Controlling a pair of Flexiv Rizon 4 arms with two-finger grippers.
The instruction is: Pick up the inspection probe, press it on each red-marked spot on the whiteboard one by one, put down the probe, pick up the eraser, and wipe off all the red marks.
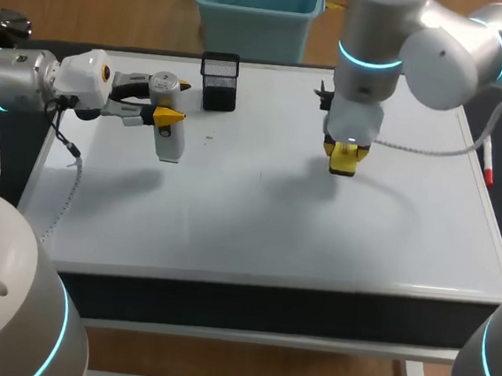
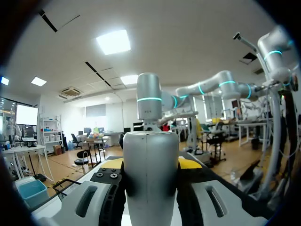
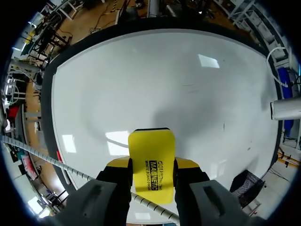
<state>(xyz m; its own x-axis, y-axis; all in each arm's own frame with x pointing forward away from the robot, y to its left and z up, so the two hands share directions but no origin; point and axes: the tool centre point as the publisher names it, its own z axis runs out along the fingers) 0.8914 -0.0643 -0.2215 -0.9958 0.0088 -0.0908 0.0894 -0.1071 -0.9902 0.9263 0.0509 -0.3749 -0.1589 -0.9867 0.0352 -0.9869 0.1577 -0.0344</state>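
As we sweep in from the left, the left gripper sits over the left part of the whiteboard. Its fingers are clamped on the silver probe, which stands roughly upright with its lower end toward the board. That looks like parking to me: the probe is held off to one side, out of the wiping lane, rather than laid down. Just beyond it, a black mesh holder stands near the far edge.

Over to the right of middle, the right gripper points straight down. It's closed on the yellow eraser, flat face to the board, set for wiping, I'd say. It isn't touching the surface.

The left wrist view confirms the pinch, with yellow tips either side of the probe's body, but it shows almost nothing of the board. The right wrist view makes up for that. It shows a wide white surface ahead of the eraser, a few faint dark specks and no red marks that I can spot, with the probe and holder off to one side.
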